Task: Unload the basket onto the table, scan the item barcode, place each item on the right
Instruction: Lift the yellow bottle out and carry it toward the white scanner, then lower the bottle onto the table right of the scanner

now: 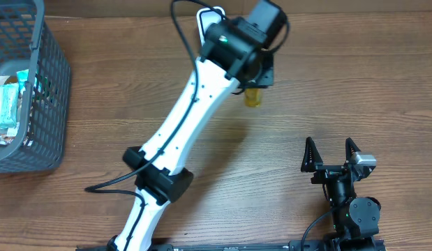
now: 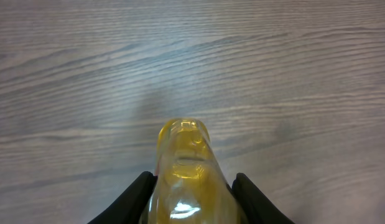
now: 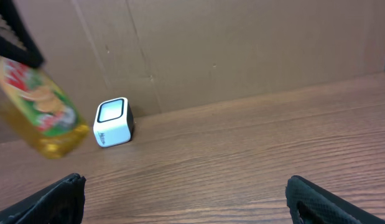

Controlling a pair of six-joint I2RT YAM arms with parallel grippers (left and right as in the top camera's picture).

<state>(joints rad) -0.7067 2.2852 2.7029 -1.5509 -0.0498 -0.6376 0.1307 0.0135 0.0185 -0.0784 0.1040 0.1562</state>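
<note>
The left pincer [image 2: 193, 198] grips the yellow bottle [image 2: 185, 155] near its top, tilted above the tabletop [image 2: 273, 74] near the white scanner [image 3: 112, 121]. Likely smooth, slippery plastic with sloshing liquid. The right pincer [image 1: 331, 155] rests open

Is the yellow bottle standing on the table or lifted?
Lifted and tilted: the left gripper holds the yellow bottle, its base clear of the table in the right wrist view.
</note>
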